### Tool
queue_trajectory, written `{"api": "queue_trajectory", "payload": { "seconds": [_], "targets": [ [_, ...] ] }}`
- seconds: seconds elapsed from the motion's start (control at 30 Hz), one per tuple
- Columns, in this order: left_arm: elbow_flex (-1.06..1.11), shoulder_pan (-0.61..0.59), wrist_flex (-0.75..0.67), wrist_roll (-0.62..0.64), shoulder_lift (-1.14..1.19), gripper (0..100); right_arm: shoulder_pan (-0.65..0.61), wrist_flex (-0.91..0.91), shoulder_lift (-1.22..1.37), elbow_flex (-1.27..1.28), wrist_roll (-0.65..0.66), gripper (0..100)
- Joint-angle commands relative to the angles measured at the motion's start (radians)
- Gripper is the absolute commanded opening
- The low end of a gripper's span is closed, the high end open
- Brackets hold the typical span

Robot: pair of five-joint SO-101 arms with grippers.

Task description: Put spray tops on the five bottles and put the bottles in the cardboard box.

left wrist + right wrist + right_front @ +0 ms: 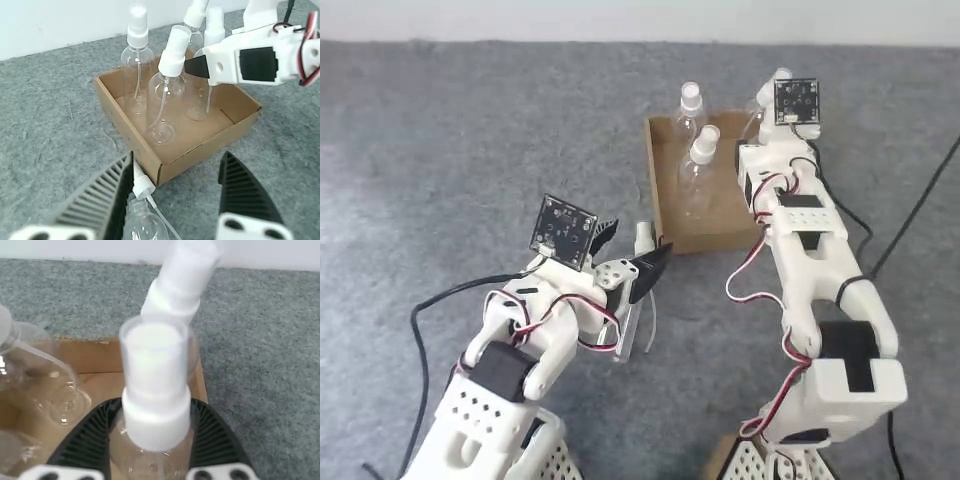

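My left end effector: wide; lying bottle beside one finger.
My right end effector: gripping upright bottle in cardboard box.

No lettering, label, number or sign can be read in any view. Each bottle is plain clear plastic with a plain white top, and the cardboard box has bare brown walls. Any marks on the arms' camera boards are too small to make out.
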Motion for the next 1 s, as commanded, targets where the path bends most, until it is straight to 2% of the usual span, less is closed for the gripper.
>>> {"api": "queue_trajectory", "payload": {
  "seconds": [0.0,0.97],
  "targets": [
    [-0.01,-0.002,-0.025,-0.008,0.0,26,0.013,-0.021,0.016,-0.068,-0.011,0.6],
    [-0.01,-0.002,-0.025,-0.008,0.0,26,0.005,-0.01,0.022,-0.066,-0.011,1.5]
  ]
}}
